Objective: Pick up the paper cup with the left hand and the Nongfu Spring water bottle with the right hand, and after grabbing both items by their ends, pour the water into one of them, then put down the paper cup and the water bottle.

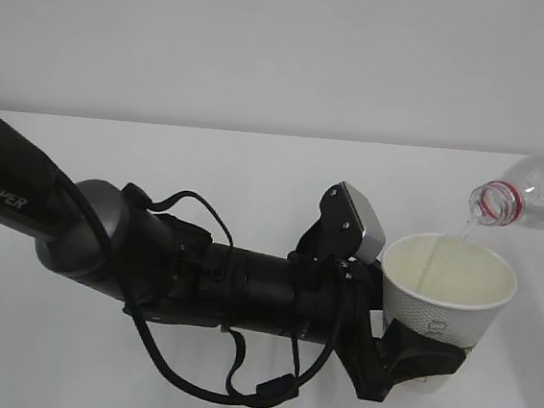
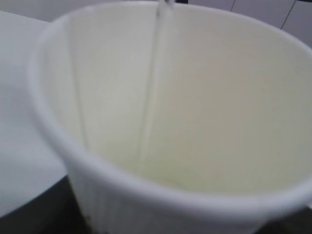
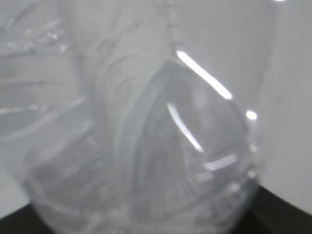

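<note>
White tabletop [image 1: 208, 169] w/ matte finish, spans full width under & behind the hands. Plain pale grey wall [image 1: 268, 40] beyond it, far side from the hands. Tabletop also visible at left in left wrist view. No other non-task items discernible.

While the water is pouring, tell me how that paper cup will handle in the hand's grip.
The paper cup looks thin-walled, so a tighter squeeze from the left hand would probably buckle it. With its mouth open and water streaming in from the water bottle, it is likely growing heavier, and tilting may spill it. Held low, it could tip.
</note>
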Robot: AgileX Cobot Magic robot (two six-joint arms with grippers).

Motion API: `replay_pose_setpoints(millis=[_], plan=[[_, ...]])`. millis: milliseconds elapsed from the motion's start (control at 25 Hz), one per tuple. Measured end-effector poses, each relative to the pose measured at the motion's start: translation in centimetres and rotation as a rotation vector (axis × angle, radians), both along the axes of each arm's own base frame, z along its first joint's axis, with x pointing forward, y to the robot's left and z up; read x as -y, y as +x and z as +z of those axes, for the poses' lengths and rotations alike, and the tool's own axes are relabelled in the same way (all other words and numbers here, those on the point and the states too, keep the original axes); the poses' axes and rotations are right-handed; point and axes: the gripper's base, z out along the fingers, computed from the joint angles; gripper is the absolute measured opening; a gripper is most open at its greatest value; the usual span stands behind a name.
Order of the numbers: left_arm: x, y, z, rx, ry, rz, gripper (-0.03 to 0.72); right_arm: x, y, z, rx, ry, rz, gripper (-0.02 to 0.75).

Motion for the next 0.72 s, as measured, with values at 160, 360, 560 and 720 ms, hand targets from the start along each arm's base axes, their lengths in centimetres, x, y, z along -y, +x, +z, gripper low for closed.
replay_pose_setpoints(millis=[160,360,560,720], plan=[[0.00,0.00,0.00,0.000,0.000,0.000,0.528,0.00,0.00,0.00,0.000,-0.002,0.000,0.462],[0.00,0.00,0.00,0.000,0.000,0.000,0.527,0.00,0.00,0.02,0.002,-0.002,0.000,0.461],[0.00,0.00,0.00,0.000,0.000,0.000,0.527,0.00,0.01,0.03,0.004,-0.002,0.000,0.461],[0.00,0.00,0.00,0.000,0.000,0.000,0.524,0.00,0.01,0.03,0.004,-0.002,0.000,0.461]])
